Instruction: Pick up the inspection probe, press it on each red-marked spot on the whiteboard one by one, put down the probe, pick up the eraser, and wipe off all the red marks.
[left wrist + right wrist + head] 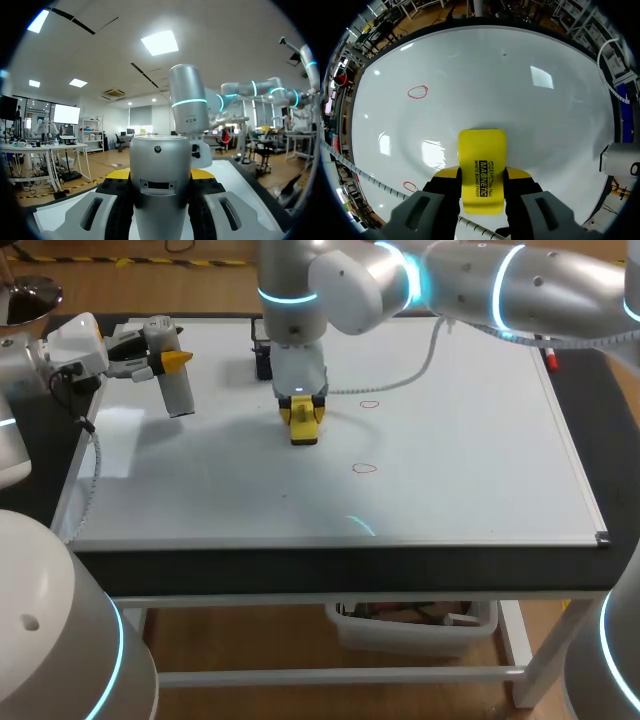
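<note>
Cannot tell from any view whether the eraser point(481, 162) touches the whiteboard point(470, 460). In the head view, just a yellow block under the right gripper point(481, 175), low over the board left of its middle. In the right wrist view, clamped from two sides, yellow tips tight against its flanks, near end in plain view between the fingers.

Left gripper point(161, 176) plainly visible around the inspection probe point(160, 190) in the left wrist view: yellow-tipped fingers either side of the silver cylinder, pressed to it, so closed on the probe. In the head view, probe near the board's far left corner, well apart from the eraser, slightly tilted, lower end above the board; contact with the surface unclear.

On the white surface, one red mark point(369, 403), a small open ring, near the eraser on its right. Second red mark point(364, 468) closer to the front edge. Both unwiped.

At the board's far edge, a black object point(262, 360) largely covered by the right arm point(480, 290), too hidden to identify. By the far right corner, a small red-tipped item point(548, 357), too small to name. White cable point(425, 365) trailing from the right wrist across the board. Black table point(300, 565) showing as a dark band around the board.
</note>
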